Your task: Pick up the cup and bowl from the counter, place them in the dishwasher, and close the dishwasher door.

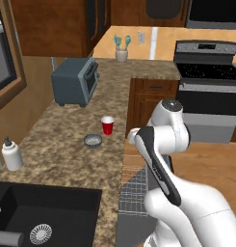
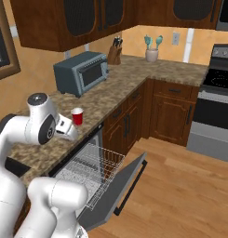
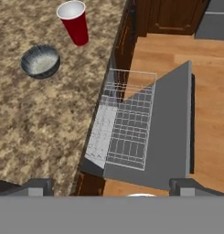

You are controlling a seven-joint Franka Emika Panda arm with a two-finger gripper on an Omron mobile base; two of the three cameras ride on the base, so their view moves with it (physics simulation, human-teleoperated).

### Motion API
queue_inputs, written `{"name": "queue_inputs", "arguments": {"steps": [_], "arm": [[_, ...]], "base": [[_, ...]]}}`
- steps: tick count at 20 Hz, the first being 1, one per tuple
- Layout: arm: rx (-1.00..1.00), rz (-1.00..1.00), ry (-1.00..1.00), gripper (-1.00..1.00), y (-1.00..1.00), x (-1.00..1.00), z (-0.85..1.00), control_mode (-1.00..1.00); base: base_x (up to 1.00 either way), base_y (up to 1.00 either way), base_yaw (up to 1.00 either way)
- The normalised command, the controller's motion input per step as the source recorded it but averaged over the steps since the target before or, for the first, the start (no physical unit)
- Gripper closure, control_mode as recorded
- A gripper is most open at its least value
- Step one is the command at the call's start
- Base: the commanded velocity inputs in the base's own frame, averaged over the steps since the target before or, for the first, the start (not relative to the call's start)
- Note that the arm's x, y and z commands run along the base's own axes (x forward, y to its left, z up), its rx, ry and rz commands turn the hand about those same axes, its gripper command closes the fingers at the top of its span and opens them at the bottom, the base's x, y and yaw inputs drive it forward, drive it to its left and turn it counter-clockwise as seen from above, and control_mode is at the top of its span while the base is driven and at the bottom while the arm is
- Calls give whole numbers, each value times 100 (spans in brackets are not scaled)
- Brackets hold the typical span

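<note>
The end effector [image 3: 111, 189] hangs above the worktop [image 3: 35, 119] edge, released and gripping nothing. The cup [image 3: 74, 22] stands upright near the bowl [image 3: 40, 61] (both apart from it). The dishwasher door [image 3: 170, 132] lies open, rack [image 3: 127, 132] pulled out.

Speckled brown-and-tan granite counter [image 1: 61, 149] running along the wall and turning a corner toward the stove. Directly on it: a red cup [image 1: 108, 125] standing upright, a shallow grey bowl [image 1: 93, 140] just beside it and apart from it, a grey toaster oven [image 1: 75, 81] farther back, a white soap bottle [image 1: 12, 154] near the black sink [image 1: 42, 217] set into the surface, a utensil holder [image 1: 121, 54] and a knife block [image 2: 114, 55] at the far wall.
</note>
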Motion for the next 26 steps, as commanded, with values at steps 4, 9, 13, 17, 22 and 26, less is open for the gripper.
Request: {"name": "queue_inputs", "arguments": {"steps": [4,9,13,17,22,26], "arm": [[4,0,-6,-100,25,41,0,-100],[2,0,-3,-100,26,43,0,-100],[1,3,0,-100,33,41,-3,-100],[0,1,0,-100,33,44,-17,-100],[0,0,0,-100,38,51,-25,-100],[0,0,0,-100,36,54,-29,-100]], "base": [[0,0,0],[0,0,0],[0,0,0],[0,0,0],[0,0,0],[0,0,0]]}}
